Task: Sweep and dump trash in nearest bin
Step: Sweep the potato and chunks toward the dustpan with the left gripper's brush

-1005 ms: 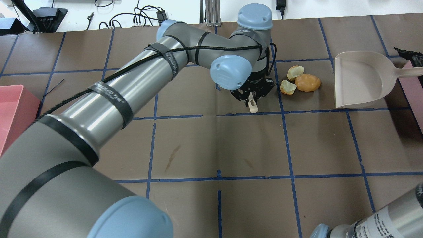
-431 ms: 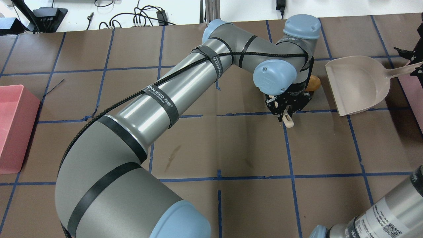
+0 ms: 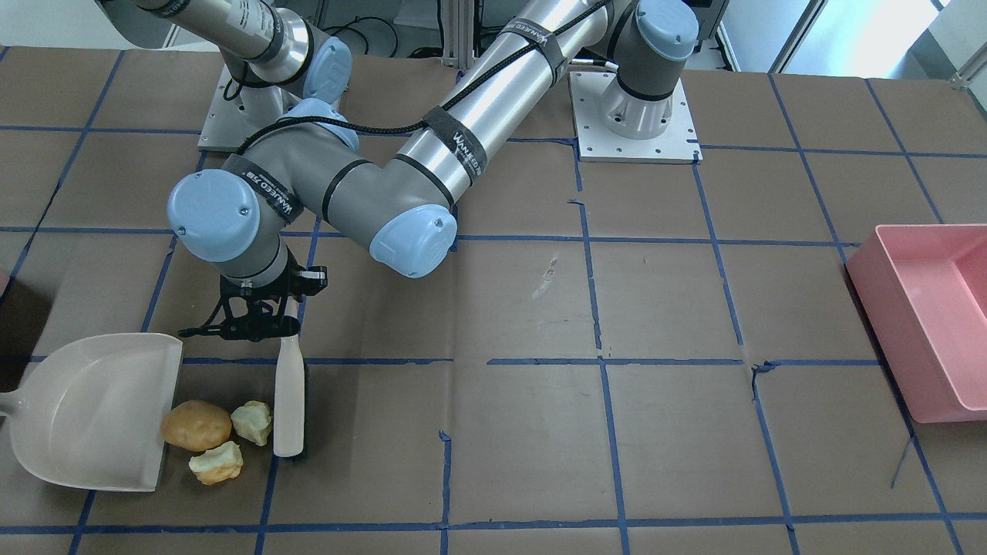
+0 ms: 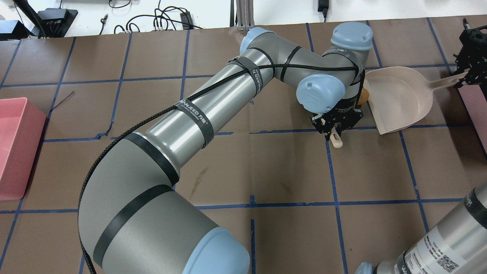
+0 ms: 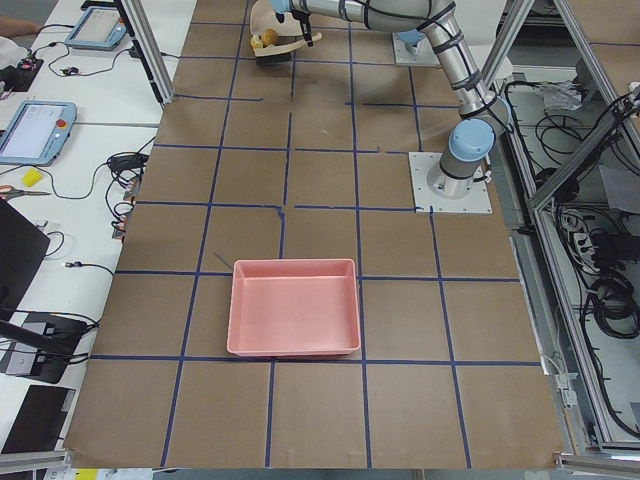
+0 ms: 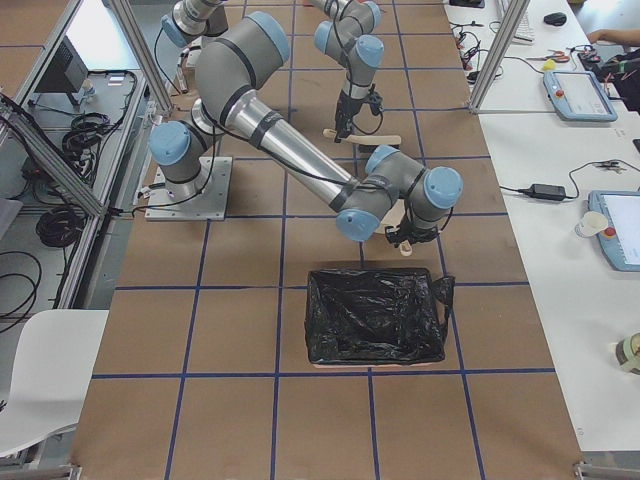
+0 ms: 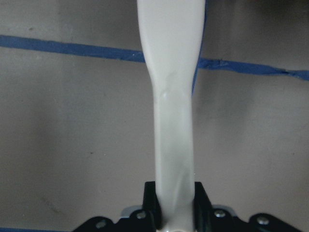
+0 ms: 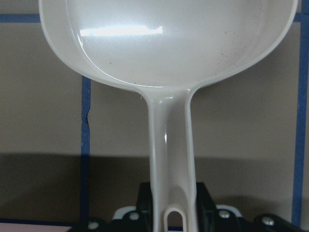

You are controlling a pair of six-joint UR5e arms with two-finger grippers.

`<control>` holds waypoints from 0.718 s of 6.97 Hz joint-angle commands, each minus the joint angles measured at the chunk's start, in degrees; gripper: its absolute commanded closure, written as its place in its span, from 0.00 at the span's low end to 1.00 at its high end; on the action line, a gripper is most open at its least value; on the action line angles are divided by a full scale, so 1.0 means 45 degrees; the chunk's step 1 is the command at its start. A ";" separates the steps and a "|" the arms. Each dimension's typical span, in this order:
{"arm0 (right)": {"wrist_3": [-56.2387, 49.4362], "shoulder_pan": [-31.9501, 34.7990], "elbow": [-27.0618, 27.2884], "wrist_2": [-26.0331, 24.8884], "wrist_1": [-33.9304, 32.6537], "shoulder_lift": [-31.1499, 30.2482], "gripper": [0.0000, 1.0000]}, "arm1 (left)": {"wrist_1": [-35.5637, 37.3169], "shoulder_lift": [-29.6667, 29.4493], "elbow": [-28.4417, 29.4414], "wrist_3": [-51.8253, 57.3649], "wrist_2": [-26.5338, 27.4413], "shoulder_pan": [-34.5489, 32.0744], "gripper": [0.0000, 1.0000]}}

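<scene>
The trash lies in the front view: a brown lump (image 3: 196,425) and two pale apple chunks (image 3: 252,422) (image 3: 217,462), between the white dustpan's (image 3: 92,408) lip and a cream sweeping tool (image 3: 289,401). My left gripper (image 3: 258,320) is shut on that tool's handle (image 7: 174,121). In the overhead view the left wrist (image 4: 336,127) hides the chunks, and only an edge of the lump (image 4: 364,95) shows. My right gripper (image 4: 465,74) is shut on the dustpan's handle (image 8: 171,159), with the dustpan (image 4: 399,99) mouth facing the trash.
A pink bin (image 4: 15,144) stands at the table's far left. A bin lined with a black bag (image 6: 375,315) stands at the right end, close to the dustpan. Blue tape lines cross the brown table.
My left arm swept the tool to the right, bringing it up beside the scraps. My right gripper slid the dustpan left, up to the scraps.
</scene>
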 commanded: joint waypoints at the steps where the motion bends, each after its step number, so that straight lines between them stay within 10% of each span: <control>1: 0.0185 0.0033 0.0027 0.0137 -0.0098 0.0101 1.00 | 0.0828 -0.0695 0.0518 0.0095 -0.0120 -0.0004 0.99; 5: 0.0987 0.0013 0.0105 0.0078 -0.0079 0.0180 1.00 | 0.0828 -0.1088 0.1264 0.0094 -0.0473 -0.0568 0.99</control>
